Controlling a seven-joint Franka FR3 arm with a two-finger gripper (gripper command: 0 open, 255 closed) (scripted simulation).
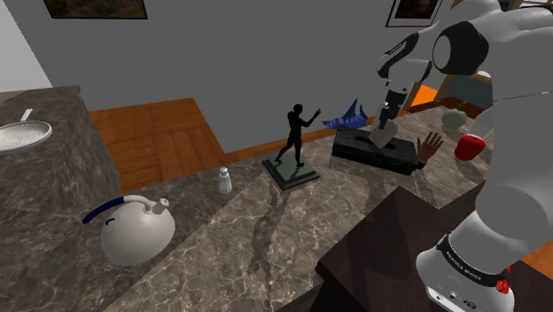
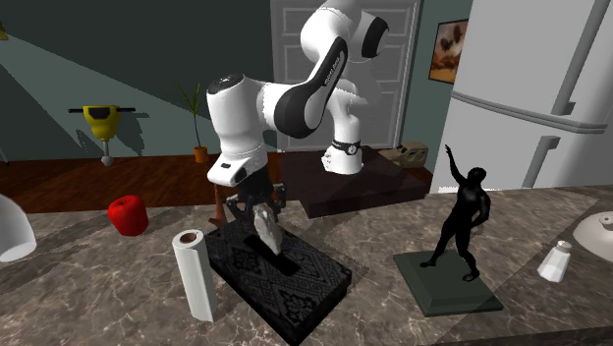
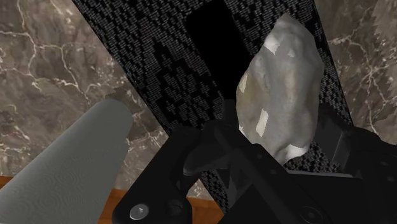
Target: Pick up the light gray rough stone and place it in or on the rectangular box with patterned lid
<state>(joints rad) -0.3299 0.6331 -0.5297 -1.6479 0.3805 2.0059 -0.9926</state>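
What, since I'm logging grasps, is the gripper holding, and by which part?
The pale grey stone, clasped at its upper end by the gripper, over the patterned box.

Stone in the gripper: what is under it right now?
The black patterned box lid lies beneath the stone, carrying its shadow. The stone's lower end hides whether they touch.
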